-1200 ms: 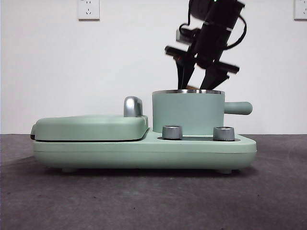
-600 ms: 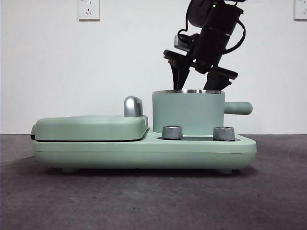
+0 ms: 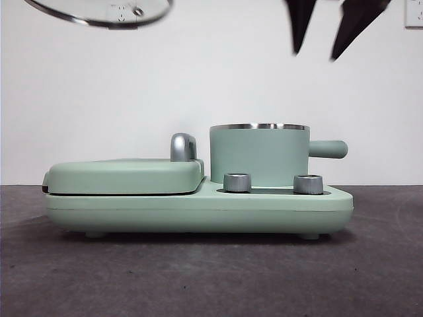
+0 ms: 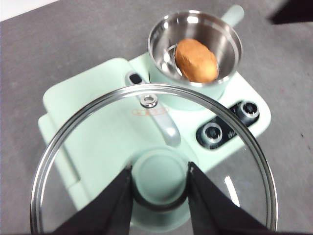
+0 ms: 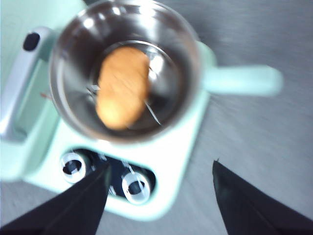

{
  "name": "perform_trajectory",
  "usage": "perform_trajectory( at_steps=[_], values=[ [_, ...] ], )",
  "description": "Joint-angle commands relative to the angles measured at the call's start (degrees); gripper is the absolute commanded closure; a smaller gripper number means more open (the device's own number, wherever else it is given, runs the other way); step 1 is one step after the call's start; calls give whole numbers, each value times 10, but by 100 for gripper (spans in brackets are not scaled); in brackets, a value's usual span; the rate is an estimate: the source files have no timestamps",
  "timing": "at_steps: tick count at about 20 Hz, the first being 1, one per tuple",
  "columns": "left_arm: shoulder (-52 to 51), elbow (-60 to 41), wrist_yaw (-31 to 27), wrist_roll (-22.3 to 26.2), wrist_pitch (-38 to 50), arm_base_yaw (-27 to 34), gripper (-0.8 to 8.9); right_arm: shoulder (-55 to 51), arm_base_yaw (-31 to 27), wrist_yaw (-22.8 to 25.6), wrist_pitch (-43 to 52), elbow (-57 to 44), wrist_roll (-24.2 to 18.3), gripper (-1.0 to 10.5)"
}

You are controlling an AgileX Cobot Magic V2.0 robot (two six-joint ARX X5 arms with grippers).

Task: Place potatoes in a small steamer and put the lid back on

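The tan-brown potato [image 4: 196,59] lies inside the small mint-green steamer [image 3: 259,156]; it also shows in the right wrist view [image 5: 122,86], inside the steel pot [image 5: 68,63]. My right gripper [image 3: 338,45] is open and empty, high above the steamer. My left gripper [image 4: 159,183] is shut on the green knob of the glass lid [image 4: 73,132], held high over the flat griddle cover [image 4: 93,142]. In the front view the lid's steel rim [image 3: 99,16] shows at the top left. The steamer stands open.
The steamer sits on a mint-green cooker base [image 3: 198,208] with two steel dials [image 3: 237,182] at the front. A flat green griddle cover [image 3: 125,175] with a steel handle [image 3: 183,146] fills its left side. Grey table all round.
My right gripper has risen out of the steamer to the top of the front view, leaving the potato inside. The lid's rim has come into the front view at top left.
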Motion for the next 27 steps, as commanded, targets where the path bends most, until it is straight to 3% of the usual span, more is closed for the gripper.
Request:
perform_trajectory(
  at_steps=[1,8,15,19,23,27],
  values=[
    [47,11,1,-9,56,-4,799,-58,2,17,-12,-26,-7,623],
    [193,41,1,13,130,-36,799,-335,8,12,9,-265,-11,624],
    [309,175,1,12,129,-63,799,-602,34,-13,60,-488,50,624],
    [384,275,1,12,108,-64,799,-700,34,-37,62,-542,96,625],
    [462,360,1,13,103,-67,799,-737,34,-39,64,-551,98,624],
    [497,383,1,13,116,-69,799,-737,34,-39,68,-551,98,624]
  ],
)
